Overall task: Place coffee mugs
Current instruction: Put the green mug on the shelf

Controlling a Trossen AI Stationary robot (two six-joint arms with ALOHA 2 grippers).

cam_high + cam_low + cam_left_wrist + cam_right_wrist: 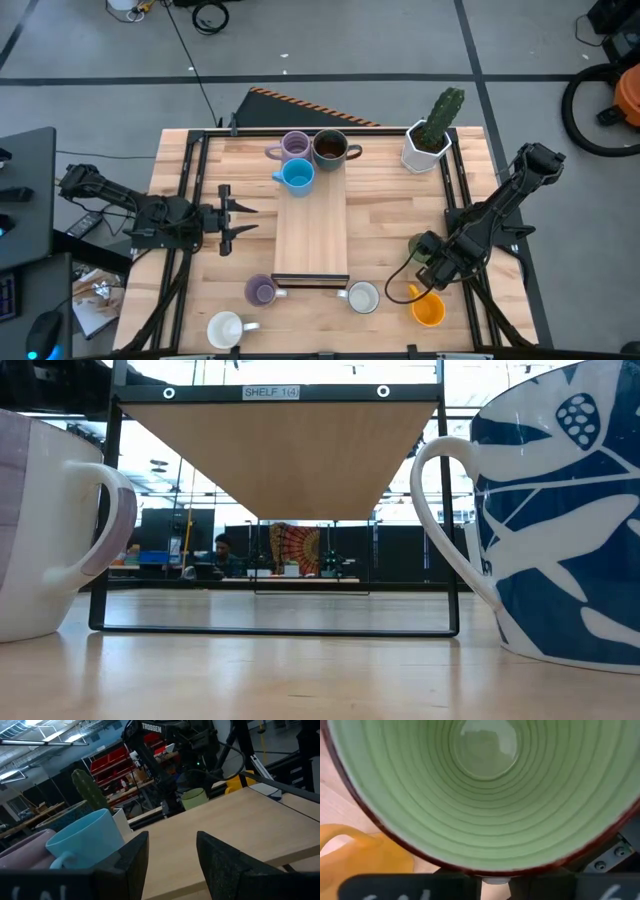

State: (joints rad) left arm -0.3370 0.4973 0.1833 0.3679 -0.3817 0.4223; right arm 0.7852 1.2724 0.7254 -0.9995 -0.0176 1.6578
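The green mug [485, 795] stands upright near the table's right edge, with my right gripper [432, 262] shut on it from above; in the high view only a bit of the green mug [418, 247] shows. An orange mug [428, 308] sits just nearer. Purple [295, 146], dark brown [330, 148] and blue [297, 176] mugs stand on the far end of the wooden shelf [310, 235]. Another purple mug [260, 291] and two white mugs [362, 297] [225, 328] rest on the table near the front. My left gripper [235, 215] waits open, left of the shelf. My right gripper comes from above, pointing down, and is shut on the green mug's rim [485, 870]. The gripper body hides the fingertips, so I cannot tell which finger is inside the mug. The mug is upright; whether its base is on the table I cannot tell.
A white faceted pot with a cactus [430, 140] stands at the far right corner. Black frame rails [190, 200] run along both table sides. In the low view the purple mug [40, 530] and a blue-patterned white mug [560, 520] flank the shelf's frame [275, 510].
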